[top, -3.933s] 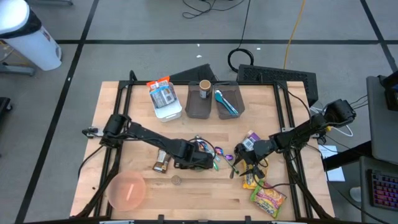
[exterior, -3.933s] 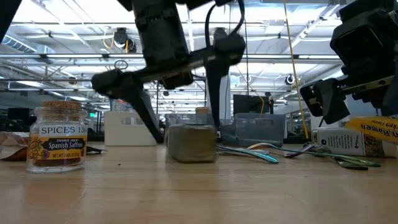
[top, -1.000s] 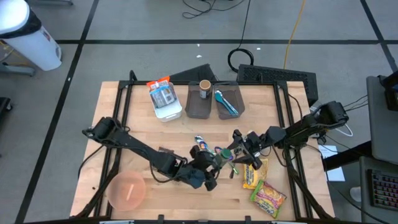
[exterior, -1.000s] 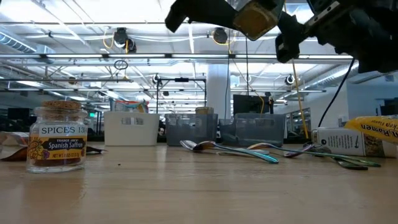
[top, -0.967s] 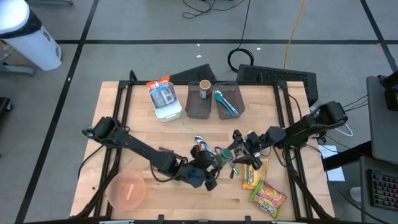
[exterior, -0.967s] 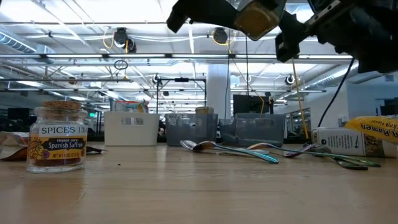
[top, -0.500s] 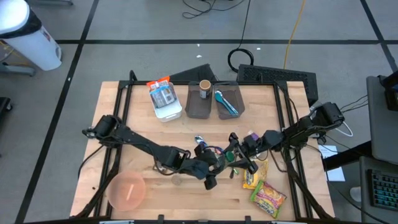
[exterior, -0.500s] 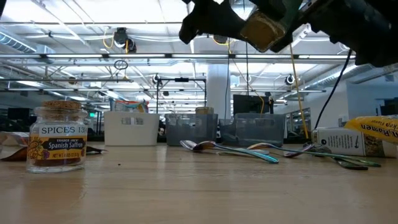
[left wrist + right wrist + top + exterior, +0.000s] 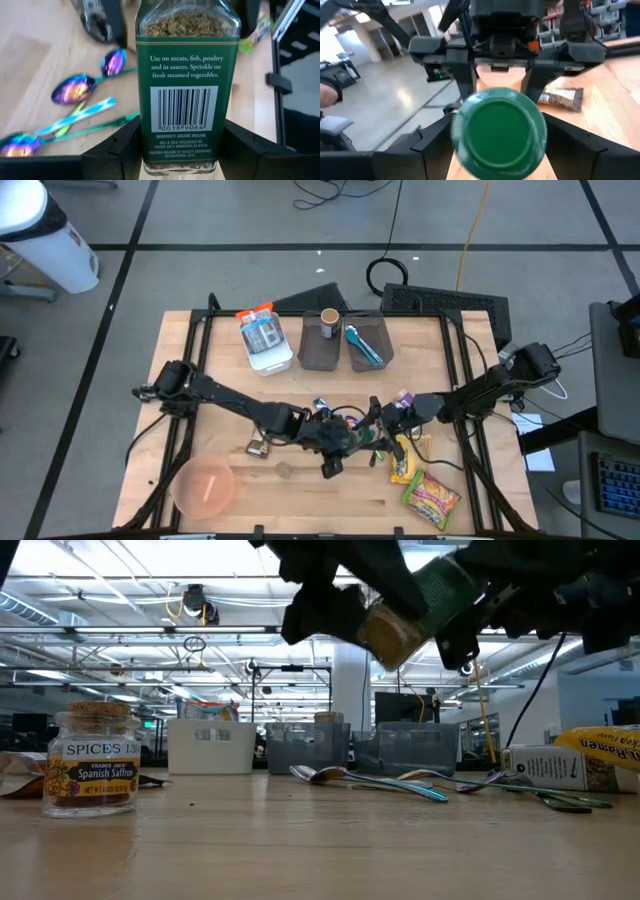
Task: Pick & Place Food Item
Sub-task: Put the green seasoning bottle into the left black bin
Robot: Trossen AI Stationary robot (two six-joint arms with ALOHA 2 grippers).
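A glass oregano jar [image 9: 187, 85] with a green label and a green cap [image 9: 498, 127] hangs tilted above the table's middle [image 9: 415, 610]. My left gripper [image 9: 182, 142] is shut on it, seen from above near the middle [image 9: 338, 444]. My right gripper [image 9: 498, 122] faces it from the table's right [image 9: 376, 430]. It is open, with one finger on each side of the cap. My left gripper pinches the jar's bottom end [image 9: 150, 150] between its two fingers, one on each side wall. The fingers come from the table's left, slanting down. The jar is lifted clear and tilted, its cap end toward my right gripper. My right gripper's fingers [image 9: 445, 140] flank the cap; whether they touch it I cannot tell.
Iridescent spoons [image 9: 370, 780] lie on the table under the jar. A saffron jar [image 9: 92, 760] stands at the left, a pink bowl [image 9: 205, 485] near the front left. Snack packets [image 9: 430, 500] lie at the front right. Grey bins [image 9: 345, 340] and a white box [image 9: 265, 345] stand at the back.
My left gripper has swung up and a little right with the jar and turned. The jar has risen well up and tipped further over, now clear of the table. My right gripper has tipped and shifted left toward the jar's cap.
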